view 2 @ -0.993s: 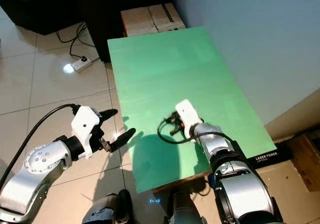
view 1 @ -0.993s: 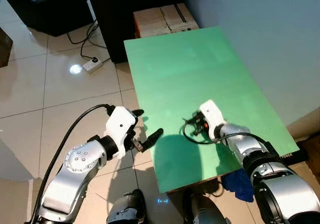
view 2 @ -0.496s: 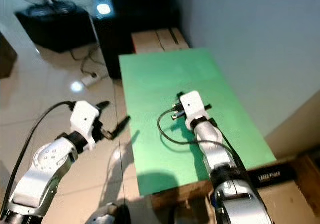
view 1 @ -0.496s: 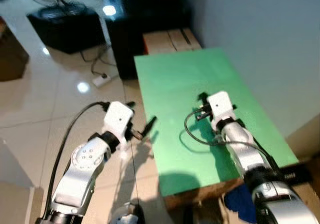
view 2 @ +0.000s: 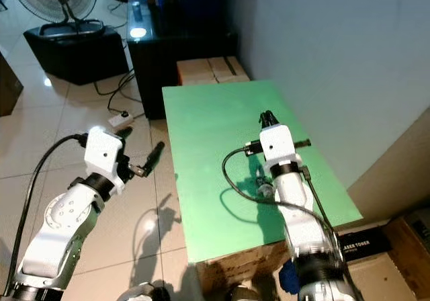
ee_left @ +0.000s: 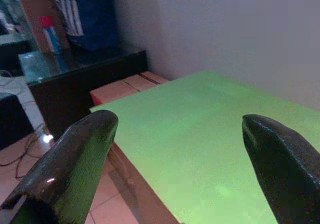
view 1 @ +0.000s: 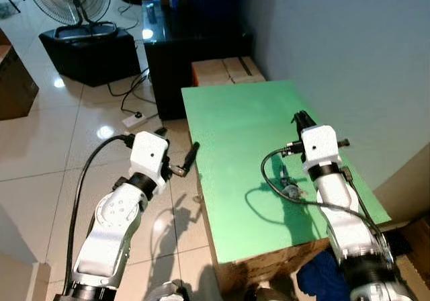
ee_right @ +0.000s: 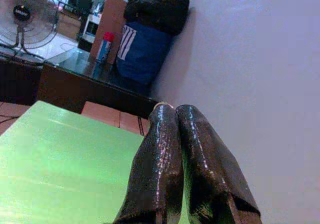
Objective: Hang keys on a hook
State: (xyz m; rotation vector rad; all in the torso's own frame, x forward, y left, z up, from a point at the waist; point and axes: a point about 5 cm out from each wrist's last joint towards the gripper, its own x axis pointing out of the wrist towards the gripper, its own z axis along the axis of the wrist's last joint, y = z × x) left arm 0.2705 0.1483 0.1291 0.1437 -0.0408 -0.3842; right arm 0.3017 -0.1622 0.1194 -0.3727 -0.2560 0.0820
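Well, the green table [view 1: 228, 126] is big and lies under the right gripper [ee_right: 175, 109], whose fingers are squeezed together, a tiny pale ring at their tips. Back behind those fingers, down on the table, sits a small grey lump, maybe the keys [view 1: 289, 191]; I can't tell. The left gripper [view 1: 178, 140] is farther off, with its fingers spread wide.
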